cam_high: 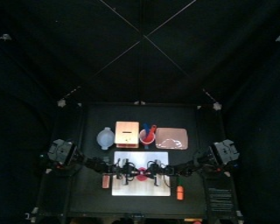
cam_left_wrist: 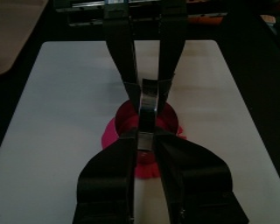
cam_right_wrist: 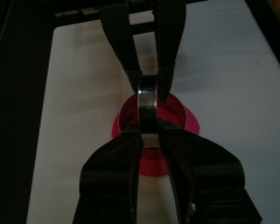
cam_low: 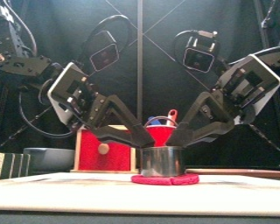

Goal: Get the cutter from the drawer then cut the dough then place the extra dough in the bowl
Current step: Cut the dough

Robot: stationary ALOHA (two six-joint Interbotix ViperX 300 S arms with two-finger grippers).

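Two grippers meet on one cutter, so the step in hand looks like the cutting itself, with the cutter already out of the drawer. From the table's left edge the left gripper point(cam_left_wrist: 146, 133) reaches to the middle of the white cutting board point(cam_high: 125, 189), which lies along the table's front edge. Its jaws are pressed together on one side of the rim of the round metal cutter point(cam_low: 163, 161). The cutter stands upright on the flat red dough point(cam_low: 166, 180), whose edge shows around its foot. From the right edge the right gripper point(cam_right_wrist: 152, 133) pinches the opposite side of the rim in the same way, with only the thin metal between its jaws. Behind the board, toward the back edge, stand the blue-grey bowl point(cam_high: 105, 136), the wooden box point(cam_high: 129, 133), the red cup point(cam_high: 149, 134) and the pink tray point(cam_high: 174, 138), in that order from left to right. I judge that the next move calls for an even downward press from both sides until the rim bites through. A straight lift should follow, leaving the outer ring flat on the board, ready to be carried to the bowl.
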